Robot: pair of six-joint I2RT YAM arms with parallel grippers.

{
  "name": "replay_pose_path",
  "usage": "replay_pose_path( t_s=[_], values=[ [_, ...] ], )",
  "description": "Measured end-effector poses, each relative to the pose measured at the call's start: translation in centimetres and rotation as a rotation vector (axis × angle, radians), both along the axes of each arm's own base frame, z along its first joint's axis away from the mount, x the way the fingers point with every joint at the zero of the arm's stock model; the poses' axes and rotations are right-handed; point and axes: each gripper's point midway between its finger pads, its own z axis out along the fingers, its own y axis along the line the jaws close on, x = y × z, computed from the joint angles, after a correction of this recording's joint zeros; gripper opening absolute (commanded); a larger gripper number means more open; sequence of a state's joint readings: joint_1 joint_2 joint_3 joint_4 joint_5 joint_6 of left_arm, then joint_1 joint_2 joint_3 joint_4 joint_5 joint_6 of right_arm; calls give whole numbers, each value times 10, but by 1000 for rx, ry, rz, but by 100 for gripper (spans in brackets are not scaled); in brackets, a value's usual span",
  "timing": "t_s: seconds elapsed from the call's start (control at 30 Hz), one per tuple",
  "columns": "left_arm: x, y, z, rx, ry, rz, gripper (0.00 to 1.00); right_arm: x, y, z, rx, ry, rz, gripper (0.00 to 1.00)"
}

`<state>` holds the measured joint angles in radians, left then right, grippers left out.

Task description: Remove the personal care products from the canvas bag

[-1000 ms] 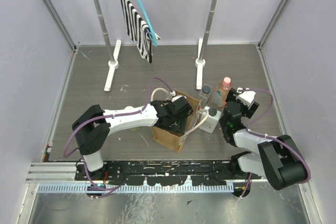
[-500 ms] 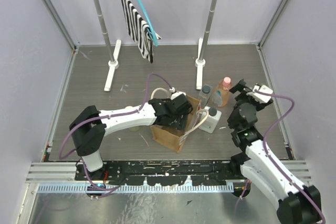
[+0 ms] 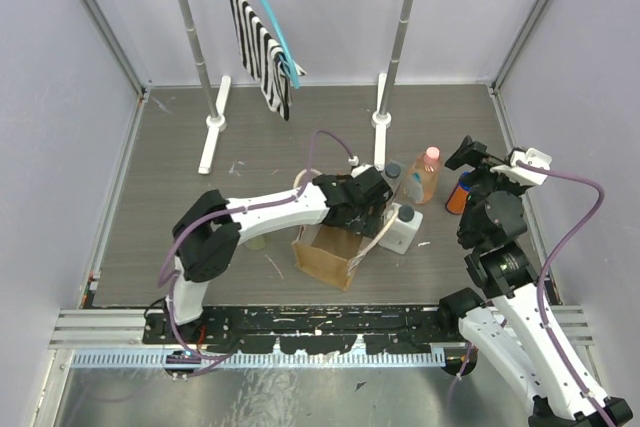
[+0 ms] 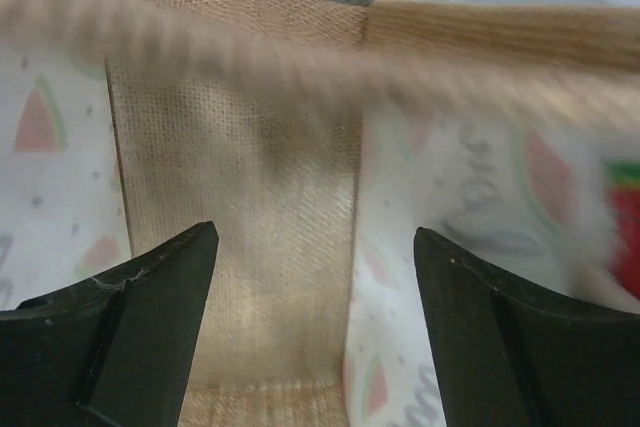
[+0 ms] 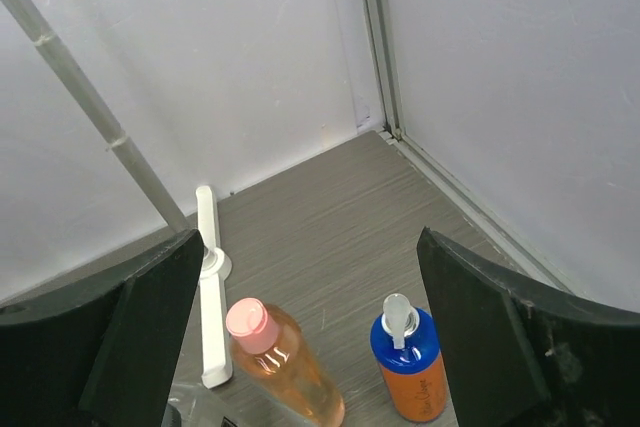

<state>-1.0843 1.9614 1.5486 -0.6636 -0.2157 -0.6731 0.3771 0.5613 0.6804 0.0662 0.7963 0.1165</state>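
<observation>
1. Left pincer is hanging released, jaws wide and gripping nothing, nosing down into the mouth of the canvas bag. Only tan wall and printed lining are showing between the jaws. No bottle is showing there, and I cannot tell whether anything is lying deeper.
2. Judgement: closing here would likely be pinching lining, and lifting would then be hauling the whole bag up.
3. Blurred tan band is crossing the left wrist view just above the jaws; handle or rim, I cannot tell which. A finger hooking it would be dragging or tipping the bag.
4. Bag is standing mid-worktop. White squarish bottle is sitting just beside it at 3 o'clock, and clear grey bottle is near at 1 o'clock. Any shove of the bag toward 3 o'clock risks toppling both.
5. Right pincer is hovering released and empty above peach bottle and orange bottle, with the orange one at the peach one's 3 o'clock. Both are standing upright, out of the bag.
6. Judgement: the right arm dropping or swinging toward 9 o'clock risks knocking these narrow bottles over.
</observation>
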Motion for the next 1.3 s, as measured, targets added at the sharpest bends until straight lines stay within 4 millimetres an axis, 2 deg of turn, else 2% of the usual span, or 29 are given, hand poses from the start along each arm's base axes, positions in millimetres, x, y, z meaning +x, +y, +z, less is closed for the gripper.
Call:
replay_pose_path(
  t_s=[0.13,0.17,0.23,0.3,0.33,0.37,0.5,0.6,0.77,0.87,0.9,0.93,0.97,1.0,1.1,1.2,1.3],
  values=[
    [0,5,-31,73,61,6,86,-4,1,-1,-5,19,17,94],
    [-1,8,-37,92,75,8,82,-4,1,-2,-7,25,19,94],
    [-3,12,-48,115,97,10,58,-6,1,-5,-9,37,24,93],
    [-6,12,-50,111,112,6,20,-7,1,-7,-11,44,27,93],
    [-7,11,-51,107,118,13,8,-7,1,-7,-11,45,28,94],
    [-9,12,-53,109,122,10,0,-7,2,-7,-10,45,31,93],
    [-12,16,-51,112,128,8,0,-7,3,-8,-11,49,39,94],
    [-13,21,-32,103,116,11,0,-7,4,-10,-12,56,45,93],
    [-14,39,32,53,39,26,0,-6,7,-12,-18,68,61,92],
    [-13,50,74,1,-19,39,0,-6,12,-11,-20,75,94,88],
    [-14,53,85,-15,-34,42,3,-5,16,-8,-18,73,116,85],
    [-14,55,91,-24,-42,43,12,-4,19,-5,-17,71,134,82],
    [-15,57,96,-30,-48,46,21,-3,24,-1,-15,72,162,80],
    [-16,60,99,-29,-51,47,26,-1,30,4,-15,75,196,79],
    [-18,67,95,-11,-46,61,31,6,54,21,-4,83,319,78],
    [-24,83,88,6,-41,92,38,11,92,37,19,128,511,78],
    [-29,105,102,-25,-81,136,46,18,135,47,51,178,702,78]
  ],
)
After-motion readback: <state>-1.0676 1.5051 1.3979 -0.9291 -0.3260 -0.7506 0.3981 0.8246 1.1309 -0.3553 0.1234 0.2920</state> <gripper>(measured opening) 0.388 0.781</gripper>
